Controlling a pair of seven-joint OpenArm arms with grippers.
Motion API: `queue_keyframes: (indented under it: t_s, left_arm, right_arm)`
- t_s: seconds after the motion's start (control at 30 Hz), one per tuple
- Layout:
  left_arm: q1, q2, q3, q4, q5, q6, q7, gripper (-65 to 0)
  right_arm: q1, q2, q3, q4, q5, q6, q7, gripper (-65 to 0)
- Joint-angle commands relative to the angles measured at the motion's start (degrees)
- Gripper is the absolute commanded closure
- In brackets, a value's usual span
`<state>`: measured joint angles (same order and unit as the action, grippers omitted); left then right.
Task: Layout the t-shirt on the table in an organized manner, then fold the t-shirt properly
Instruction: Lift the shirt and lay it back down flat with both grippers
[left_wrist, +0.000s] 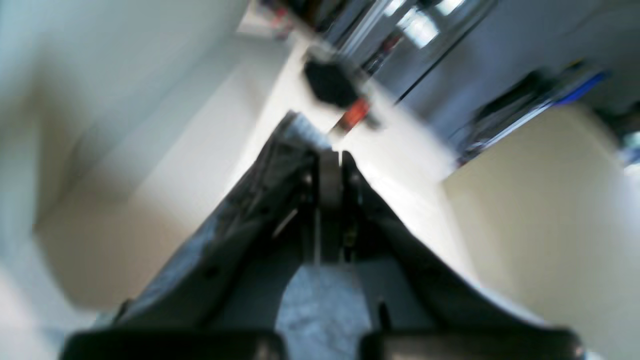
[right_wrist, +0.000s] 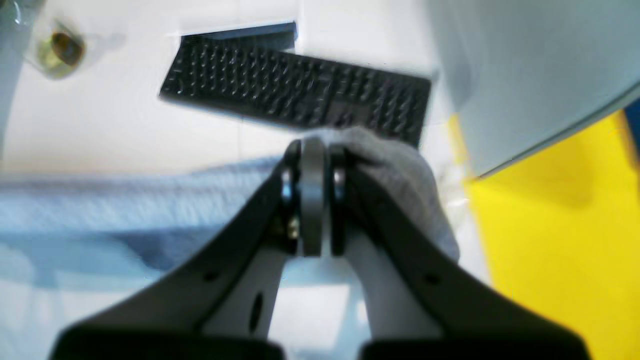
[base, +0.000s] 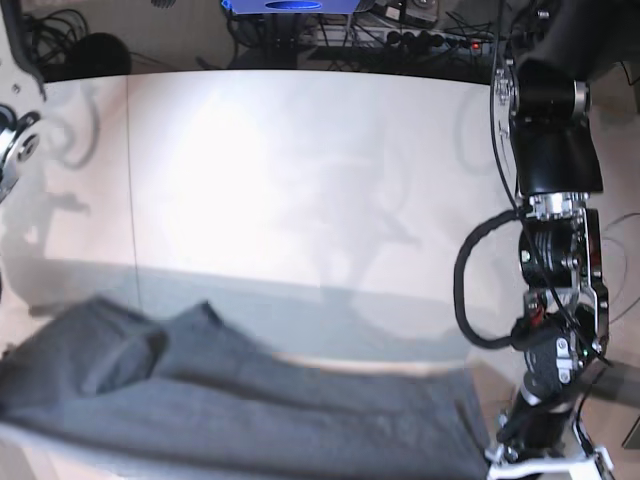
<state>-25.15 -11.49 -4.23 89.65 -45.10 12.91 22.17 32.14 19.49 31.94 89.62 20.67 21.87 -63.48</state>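
Both my hands are clamped on cloth. My right gripper (right_wrist: 312, 150) has its jaws pressed together on a bunched corner of the heather-grey soft knit t-shirt (right_wrist: 395, 170), lifted over the large smooth white tabletop (right_wrist: 100, 130). My left gripper (left_wrist: 331, 157) is likewise clenched; its view is badly blurred, but grey fabric hangs beneath the jaws.

In the base view the t-shirt (base: 250, 400) is stretched across the near side of the tabletop (base: 300, 180) as a long band, held up toward both ends, with a rumpled hump on that view's left. It does not lie flat: folds run along it, and I cannot make out sleeves or neckline. Judgement: the layout step is in hand, not finished; all the folding is left.

Edges and room:
- The tabletop beyond the shirt is bare and wide, good room to spread it.
- The shirt is held up over the tabletop, the near edge out of view; part may drape off, I cannot tell.
- A black flat computer keyboard (right_wrist: 295, 92) lies just past my right gripper, near the cloth. Dragging that way could snag it.
- A yellow surface (right_wrist: 555, 240) shows off the tabletop's side.
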Motion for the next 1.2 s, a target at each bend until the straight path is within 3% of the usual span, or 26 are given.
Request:
queue_keyframes:
  t_s: [0.0,0.13,0.37,0.53,0.67,0.93,1.0,1.17]
  left_arm:
    - [-1.0,0.1,-0.6,1.4,0.3,0.0,-1.6,0.0]
    - [3.1,1.3,-0.7,4.9,0.5,0.0,-1.6,0.0]
    - [16.9,0.9,-0.7,3.6,0.8,-0.3,-1.7,0.0]
    - [16.8,1.1,0.1,-3.5,3.7,-0.3,-5.2,0.0]
    - [11.4,1.7,5.9,-14.1,8.1,-0.3,-8.2,0.0]
    - [5.8,3.9,12.1,-35.7,8.5,-0.3,-18.5,0.0]
    - [5.2,3.9,12.3,-38.6,8.5,-0.4,-19.4,0.0]
    - [5.3,3.6,11.4,-39.7,8.1,-0.4,-19.7,0.0]
  right_arm:
    - [1.9,1.4,-0.2,1.1,0.3,-0.1,0.4,0.0]
    - [0.1,2.3,-0.1,1.2,0.5,0.0,-3.5,0.0]
    - [-13.6,2.0,0.0,3.0,0.6,0.0,-3.6,0.0]
    - [-15.4,-0.3,-0.6,3.8,0.4,-0.4,-2.9,0.0]
    - [-11.9,0.2,-6.7,-6.6,0.2,-0.5,2.9,0.0]
    - [-4.3,1.7,-14.2,-38.6,0.1,-0.5,18.4,-1.4]
    - [-3.3,2.4,-15.6,-42.7,0.1,-0.5,19.6,-8.3]
    - [-3.7,2.7,-17.0,-40.5,0.3,-0.2,19.6,-42.0]
